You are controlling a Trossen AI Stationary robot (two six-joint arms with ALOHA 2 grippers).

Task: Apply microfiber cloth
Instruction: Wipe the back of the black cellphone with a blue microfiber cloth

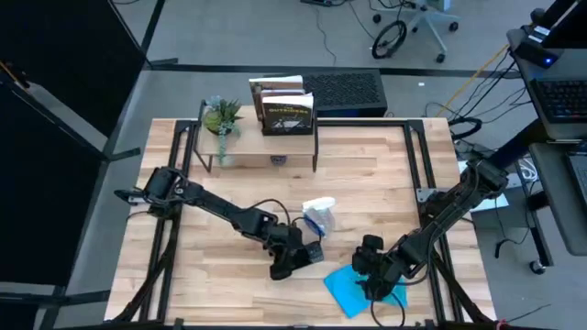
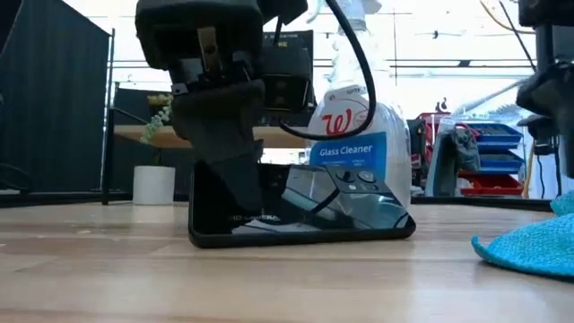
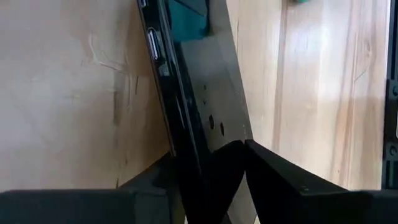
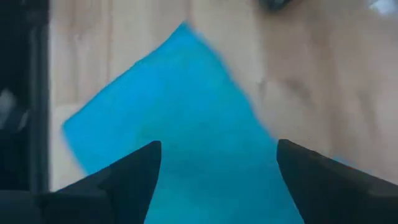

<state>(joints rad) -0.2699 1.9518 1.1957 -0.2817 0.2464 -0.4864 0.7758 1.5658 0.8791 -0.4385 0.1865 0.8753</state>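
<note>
The wooden table (image 1: 367, 174) carries everything, with a wire shelf (image 1: 261, 137) at its far side holding a small potted plant (image 1: 222, 117) and a standing book (image 1: 284, 108).

Near the front edge, the microfiber cloth (image 1: 353, 289) lies flat on the wood as a turquoise patch. The right gripper (image 4: 217, 171) hangs directly over it, jaws spread wide, one finger toward each side of the cloth and neither seen touching it.

To the cloth's left, the left gripper (image 1: 286, 261) is clamped on a black phone (image 2: 300, 215), pinching its edge so that one side is propped up off the table; the left wrist view shows the fingers (image 3: 211, 171) closed across the thin body.

A glass cleaner spray bottle (image 2: 359, 135) stands just behind the phone.

The step in hand looks like picking up the cloth. To do it well, the right gripper should come straight down and pinch a bunch of fabric near the middle, so enough hangs below to wipe with; a corner grab would leave the cloth trailing.

The bottle sits close beside the route from cloth to phone and could be knocked over, so the cloth should travel low and in front of it. The left arm also crowds the phone's left side, leaving the right side freer for wiping.
</note>
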